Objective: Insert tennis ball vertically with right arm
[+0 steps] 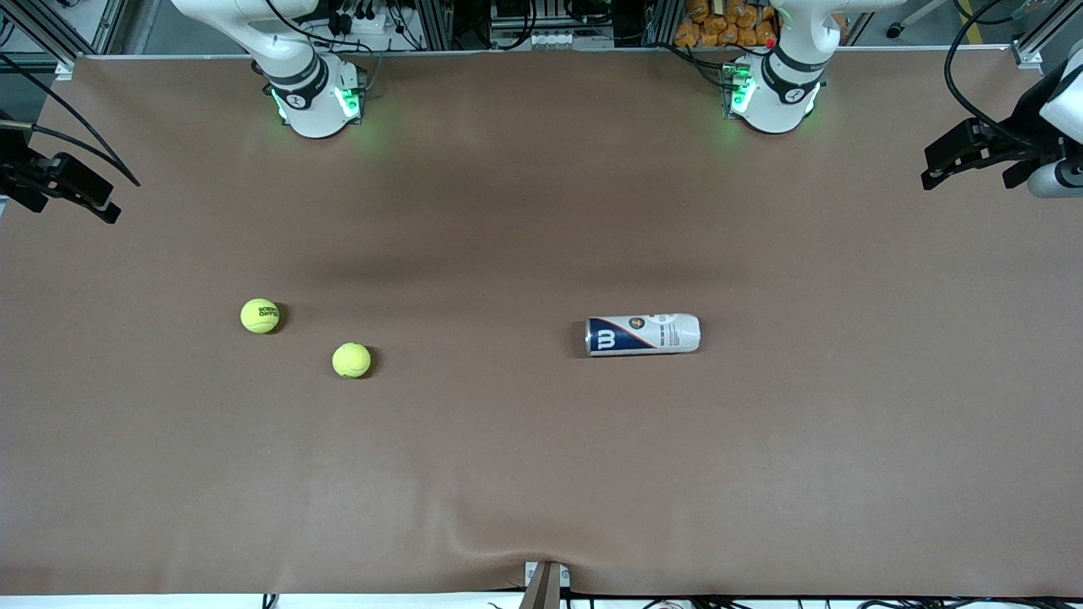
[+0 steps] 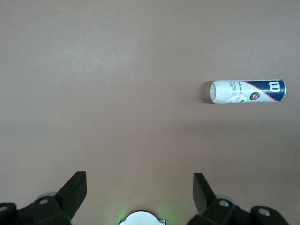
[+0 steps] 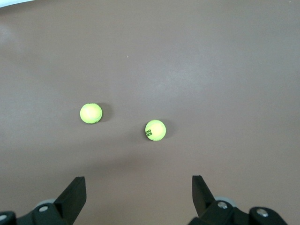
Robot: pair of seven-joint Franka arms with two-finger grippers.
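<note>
Two yellow tennis balls lie on the brown table toward the right arm's end. One carries dark print (image 1: 259,315) (image 3: 155,130); the plain one (image 1: 351,359) (image 3: 91,113) lies nearer the front camera. A white-and-blue ball can (image 1: 643,335) (image 2: 246,91) lies on its side toward the left arm's end. My right gripper (image 3: 138,185) hangs high over the table, open and empty, with both balls well below it. My left gripper (image 2: 139,183) waits high over the table, open and empty. In the front view both grippers, the right arm's base (image 1: 313,93) and the left arm's base (image 1: 774,93) show.
My black grippers reach in at both ends of the table (image 1: 59,182) (image 1: 981,152). A small bracket (image 1: 546,584) sits at the table edge nearest the front camera. Brown cloth (image 1: 541,465) covers the table.
</note>
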